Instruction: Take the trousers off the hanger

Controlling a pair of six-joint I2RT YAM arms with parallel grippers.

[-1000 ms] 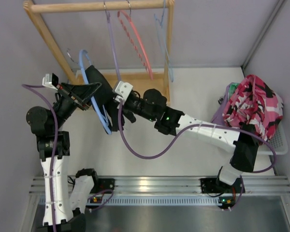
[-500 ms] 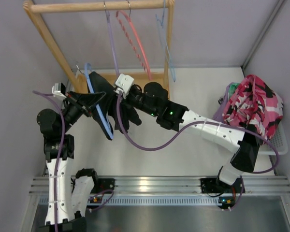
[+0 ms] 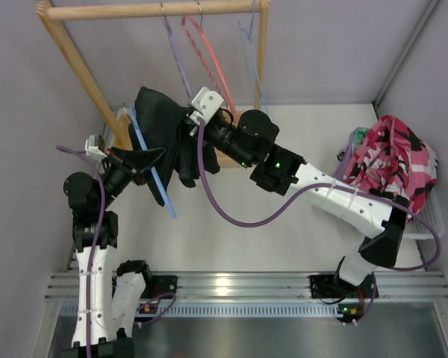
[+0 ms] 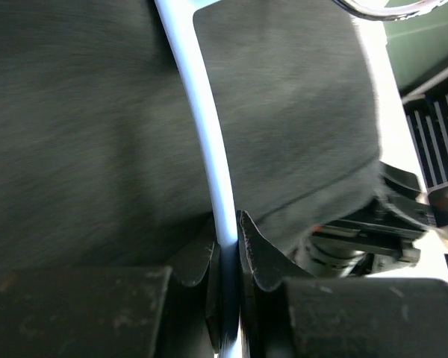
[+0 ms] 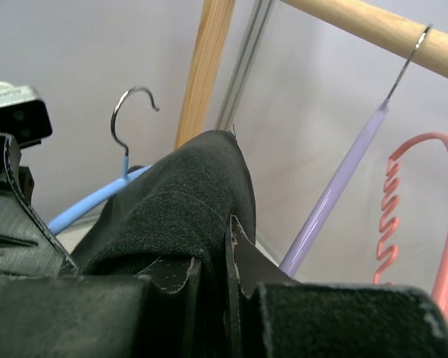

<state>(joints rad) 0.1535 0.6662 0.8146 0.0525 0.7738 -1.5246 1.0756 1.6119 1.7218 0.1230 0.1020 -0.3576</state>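
Beside wooden rack [image 3: 75, 63]: left gripper [image 4: 225, 240] pinches hanger [image 4: 207, 142]; right gripper [image 5: 213, 257] pinches trousers [image 5: 183, 194] draped over it.

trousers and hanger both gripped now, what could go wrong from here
1. The left end effector pinches the hanger at one spot on its smooth arm, so it may twist or slip under the pull.
2. The right end effector grips only a small fold of the trousers, and the cloth could slide out.
3. The purple hanger and the rack post sit close to the right end effector. A wide pull could knock them.
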